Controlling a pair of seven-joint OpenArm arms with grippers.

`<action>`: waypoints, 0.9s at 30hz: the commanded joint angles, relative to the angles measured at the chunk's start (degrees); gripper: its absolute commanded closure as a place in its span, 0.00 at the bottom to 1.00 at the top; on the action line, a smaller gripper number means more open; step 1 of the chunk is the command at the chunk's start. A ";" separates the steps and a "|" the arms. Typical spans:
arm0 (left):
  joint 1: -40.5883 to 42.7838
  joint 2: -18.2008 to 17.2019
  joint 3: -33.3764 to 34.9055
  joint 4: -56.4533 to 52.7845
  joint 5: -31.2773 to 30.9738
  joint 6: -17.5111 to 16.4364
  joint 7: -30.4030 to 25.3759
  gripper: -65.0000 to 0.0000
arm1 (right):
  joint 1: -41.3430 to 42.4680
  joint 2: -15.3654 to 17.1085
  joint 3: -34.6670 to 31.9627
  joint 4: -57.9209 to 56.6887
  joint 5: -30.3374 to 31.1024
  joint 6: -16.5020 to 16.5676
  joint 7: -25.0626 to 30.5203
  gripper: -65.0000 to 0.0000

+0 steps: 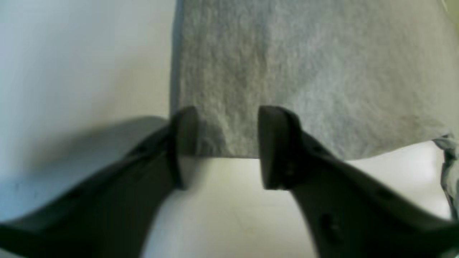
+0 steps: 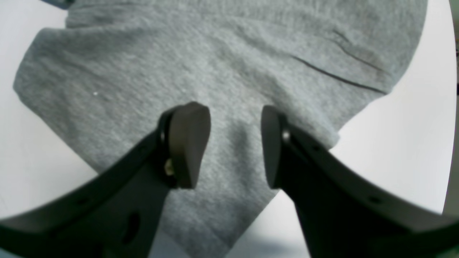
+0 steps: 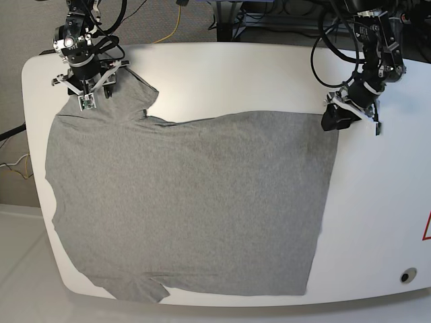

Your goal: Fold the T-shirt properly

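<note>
Left wrist pic is blurry; my left gripper point(image 1: 227, 147) arms run off the bottom edge, shirt point(image 1: 304, 71) cut off top & right. Right wrist pic: shirt cropped at top. Base view: my arms cut off at top, table point(image 3: 377, 222) right side clipped

A white table point(image 3: 377, 222) with rounded corners fills most of the base view. Near its right edge is part of a red triangle mark point(image 3: 427, 227), and near the right front corner a small round hole point(image 3: 405, 276). Beyond the far edge lies grey carpet point(image 3: 168, 23) with loose cables, one of them yellow point(image 3: 176, 23). At the left a pale floor point(image 3: 17, 269) shows, with more cables point(image 3: 10, 165) beside the table. The light is even and soft.
</note>
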 commanded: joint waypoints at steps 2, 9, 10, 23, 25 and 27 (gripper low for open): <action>0.68 -0.26 -1.78 3.29 -3.20 -1.33 0.15 0.49 | 0.06 0.63 0.28 1.07 0.44 0.09 1.24 0.58; 1.36 0.33 -2.08 4.11 -5.41 -1.87 0.30 0.48 | 0.20 0.61 0.22 0.99 0.43 0.17 1.25 0.58; 1.42 0.63 -2.12 3.93 -5.60 -2.05 0.12 0.48 | 0.27 0.58 0.23 0.96 0.47 0.25 1.22 0.58; 1.39 2.22 -0.34 6.45 -0.07 -1.59 -0.74 0.67 | 0.37 0.56 0.22 1.14 0.28 0.21 1.05 0.58; 1.40 2.51 -0.19 6.97 0.99 -1.51 -1.01 0.70 | 0.42 0.57 0.22 1.09 0.23 0.26 1.04 0.58; 1.40 2.86 -0.27 7.28 1.57 -1.45 -1.43 0.73 | 0.46 0.57 0.21 1.05 0.24 0.26 1.04 0.58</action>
